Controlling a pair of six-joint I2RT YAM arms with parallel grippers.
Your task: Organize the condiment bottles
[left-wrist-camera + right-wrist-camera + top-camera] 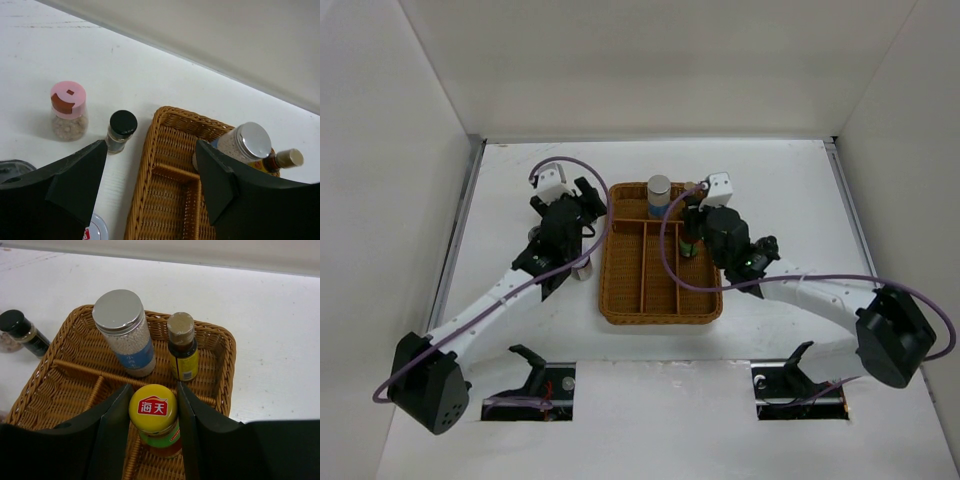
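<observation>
Condiment bottles: 3 over the wicker tray (220, 347), 4 out on the table (165, 75).
Right claw (152, 412): clamped on the yellow-capped bottle (153, 406) — over a lengthwise slot just in front of the far cross section.
In tray: grey-lidded jar (125, 330) and tan-capped bottle (181, 342), upright in that far section.
On table: pink-capped jar (68, 110), black-capped jar (121, 130), a dark-topped one and a white-topped one, left of the tray.
Left claw (150, 165): parted, holding nothing.
Doing it well: lower straight — keep the bottle upright, let go only once it stands on the weave.
</observation>
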